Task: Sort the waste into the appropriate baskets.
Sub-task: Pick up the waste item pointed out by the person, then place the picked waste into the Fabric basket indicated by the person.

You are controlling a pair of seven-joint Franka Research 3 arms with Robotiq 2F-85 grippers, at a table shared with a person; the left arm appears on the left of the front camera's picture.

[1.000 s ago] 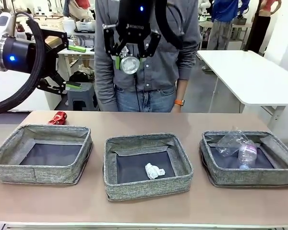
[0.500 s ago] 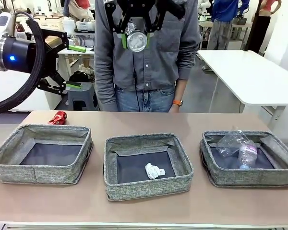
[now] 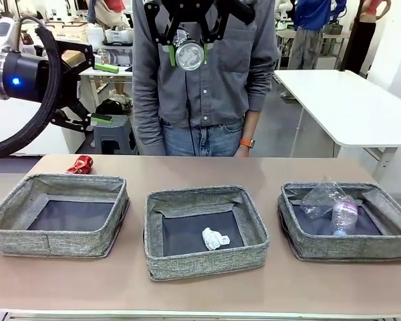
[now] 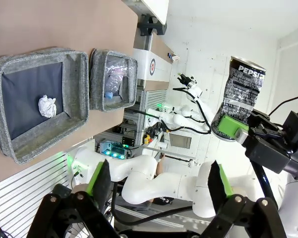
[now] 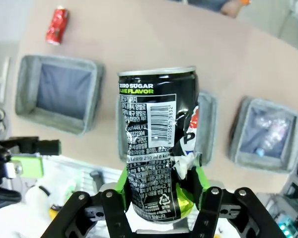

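Observation:
My right gripper [image 3: 189, 52] hangs high above the table's far middle, shut on the crushed dark-silver can [image 3: 189, 56]. In the right wrist view the can [image 5: 156, 144] stands upright between the green pads [image 5: 121, 191]. A crushed red can [image 3: 81, 164] lies on the table behind the left basket [image 3: 53, 242]. The middle basket [image 3: 207, 262] holds a crumpled white tissue [image 3: 214, 238]. A clear bottle [image 3: 344, 214] and a clear plastic bag [image 3: 319, 197] lie in the right basket [image 3: 347, 249]. My left gripper [image 3: 97, 83] is open, raised at the far left.
A person in a grey shirt [image 3: 247, 73] stands at the far edge, behind my right gripper. A white table [image 3: 347, 107] stands at the back right. Bare tabletop [image 3: 200, 294] runs in front of the baskets.
My right gripper has risen with the dark-silver can, from chest height of the person toward the picture's top. The left arm has stayed still.

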